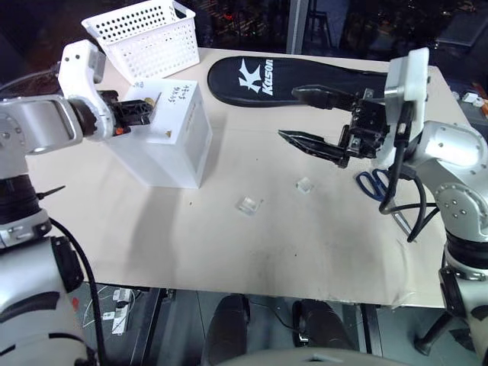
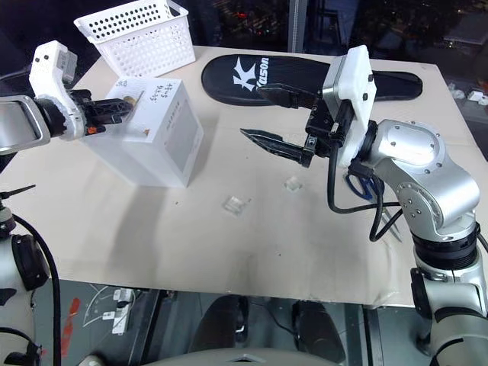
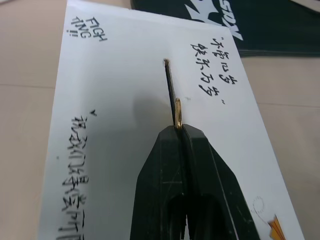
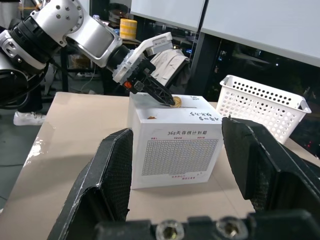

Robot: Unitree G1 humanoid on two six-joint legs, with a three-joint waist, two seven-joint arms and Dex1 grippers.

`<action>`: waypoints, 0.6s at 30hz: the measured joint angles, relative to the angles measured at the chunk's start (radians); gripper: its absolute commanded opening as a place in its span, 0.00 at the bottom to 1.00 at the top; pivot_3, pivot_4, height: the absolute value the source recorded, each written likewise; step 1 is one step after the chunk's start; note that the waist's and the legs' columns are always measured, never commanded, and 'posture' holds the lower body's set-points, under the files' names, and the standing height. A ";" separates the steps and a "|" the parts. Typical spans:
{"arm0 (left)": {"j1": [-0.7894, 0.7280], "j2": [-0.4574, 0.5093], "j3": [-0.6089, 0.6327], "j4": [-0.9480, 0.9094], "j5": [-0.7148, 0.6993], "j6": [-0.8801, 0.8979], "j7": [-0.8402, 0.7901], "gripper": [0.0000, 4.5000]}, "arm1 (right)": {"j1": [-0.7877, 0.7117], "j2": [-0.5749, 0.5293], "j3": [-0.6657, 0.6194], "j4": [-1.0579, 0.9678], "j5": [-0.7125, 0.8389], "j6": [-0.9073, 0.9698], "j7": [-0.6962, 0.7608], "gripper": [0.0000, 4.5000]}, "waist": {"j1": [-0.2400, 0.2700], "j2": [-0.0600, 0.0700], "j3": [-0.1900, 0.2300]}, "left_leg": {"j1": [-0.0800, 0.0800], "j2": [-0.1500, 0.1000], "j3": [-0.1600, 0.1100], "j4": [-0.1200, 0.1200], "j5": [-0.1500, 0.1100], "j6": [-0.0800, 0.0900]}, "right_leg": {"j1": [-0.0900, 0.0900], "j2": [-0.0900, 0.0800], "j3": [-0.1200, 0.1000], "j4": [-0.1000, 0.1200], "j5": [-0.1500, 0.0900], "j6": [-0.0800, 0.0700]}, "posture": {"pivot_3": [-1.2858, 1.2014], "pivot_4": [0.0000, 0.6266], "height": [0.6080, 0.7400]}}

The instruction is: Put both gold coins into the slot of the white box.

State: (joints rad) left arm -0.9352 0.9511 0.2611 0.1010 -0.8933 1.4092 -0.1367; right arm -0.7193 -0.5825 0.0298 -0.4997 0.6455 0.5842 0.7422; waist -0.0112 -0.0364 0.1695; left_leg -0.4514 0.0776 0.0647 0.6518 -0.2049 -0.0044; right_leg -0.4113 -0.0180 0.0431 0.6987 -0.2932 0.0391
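My left fingers (image 3: 178,131) are pressed together on a gold coin (image 3: 177,113), held on edge; in the left wrist view the coin stands at the near end of the slot (image 3: 169,85), just touching or just above the box face, I cannot tell which; the slot runs as a thin dark line away from the fingertips, between the columns of black handwriting. The box (image 1: 171,137) sits at the upper left of the left eye view, on the desk (image 1: 252,252), with my left fingers over its top face; a small gold triangle mark (image 1: 168,135) shows on that face; the side of the box seen from my right wrist carries a fine printed grid. I can see one coin; a second I cannot make out.

My right fingers (image 1: 309,118) stand wide apart and hold nothing; they hang above the desk at the centre right of the frame, pointing toward the box, well apart from it.

Other items: white basket (image 1: 145,34) at the top left, just behind the box; black Kason case (image 1: 282,76) at top centre; two small clear cases (image 1: 248,205) on the desk at centre, between box and right arm; blue scissors (image 1: 371,183) at the right, partly hidden by my right arm.
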 measured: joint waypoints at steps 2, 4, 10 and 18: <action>-0.004 -0.003 -0.006 -0.032 0.013 0.025 -0.007 0.29 | 0.008 0.000 0.000 -0.002 0.000 0.001 -0.001 0.69 | 0.000 0.000 0.000 | 0.000 0.000 0.000 0.000 0.000 0.000 | 0.000 0.000 0.000 0.000 0.000 0.000 | 0.52 0.24 1.00; -0.006 -0.006 -0.008 -0.047 0.023 0.034 -0.010 0.50 | 0.009 0.000 0.000 -0.002 0.000 0.001 -0.001 0.69 | -0.001 0.000 0.000 | 0.000 0.000 0.000 0.000 0.000 0.000 | 0.000 0.000 0.000 0.000 0.000 0.000 | 0.52 0.24 1.00; -0.017 -0.085 0.026 -0.114 0.055 0.004 -0.041 0.59 | 0.031 -0.019 -0.006 -0.006 0.001 0.007 -0.007 0.69 | 0.001 0.000 0.000 | -0.001 0.000 0.000 0.001 0.000 0.000 | 0.000 0.000 0.000 0.000 0.000 0.000 | 0.52 0.24 1.00; 0.231 -0.238 0.124 -0.502 -0.134 -0.233 -0.300 0.71 | 0.343 -0.135 -0.092 -0.139 -0.011 0.067 -0.055 0.69 | 0.002 0.002 -0.002 | 0.000 -0.001 -0.001 -0.001 0.000 -0.001 | 0.001 -0.002 0.002 -0.002 0.000 0.000 | 0.52 0.24 1.00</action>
State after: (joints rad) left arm -0.7040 0.7135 0.3848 -0.4013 -1.0277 1.1764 -0.4365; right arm -0.3759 -0.7180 -0.0617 -0.6385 0.6346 0.6514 0.6875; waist -0.0087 -0.0345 0.1680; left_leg -0.4513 0.0770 0.0642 0.6505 -0.2047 -0.0050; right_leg -0.4106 -0.0203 0.0450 0.6964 -0.2935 0.0394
